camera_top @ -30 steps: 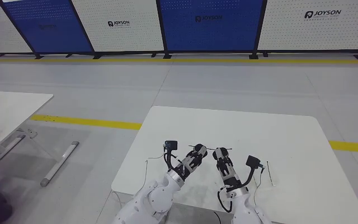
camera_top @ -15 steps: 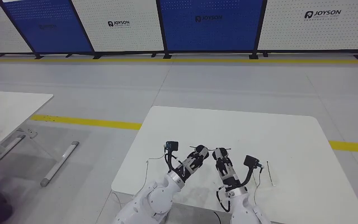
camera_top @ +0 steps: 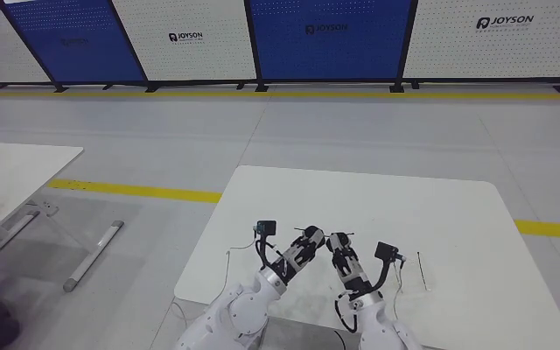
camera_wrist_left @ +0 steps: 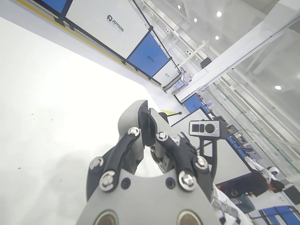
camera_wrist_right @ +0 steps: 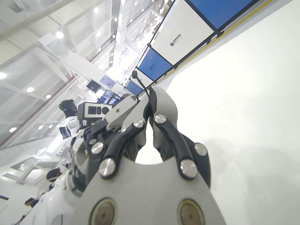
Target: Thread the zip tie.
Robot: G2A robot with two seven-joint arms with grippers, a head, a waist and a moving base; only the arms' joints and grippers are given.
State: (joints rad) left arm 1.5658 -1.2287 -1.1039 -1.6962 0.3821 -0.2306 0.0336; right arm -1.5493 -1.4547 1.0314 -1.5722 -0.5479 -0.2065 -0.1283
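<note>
Looking down from above, the white bench carries both arms close to its near edge, about midway along it. The left hand and the right hand are raised well above the surface, with their tips near each other. At this size the zip tie between them shows only as faint, thin dark lines at their tips. A thin dark strip lies flat on the bench toward the near right corner, well apart from both hands. From the left wrist, the left hand has its two fingers pressed together, and I cannot tell whether anything is caught between the dark pads. Just past its tips the zip tie shows as a thin black line ending in a small square head, over the floor and yellow line beyond the bench. From the right wrist, the right hand is clamped on the zip tie. The black strap rises out of the closed fingertips in a slight curve, with its head free in the air above them. The left hand sits just beside it with its silver fingers closed, pointing toward the strap, and the bench spreads out on the far side.
</note>
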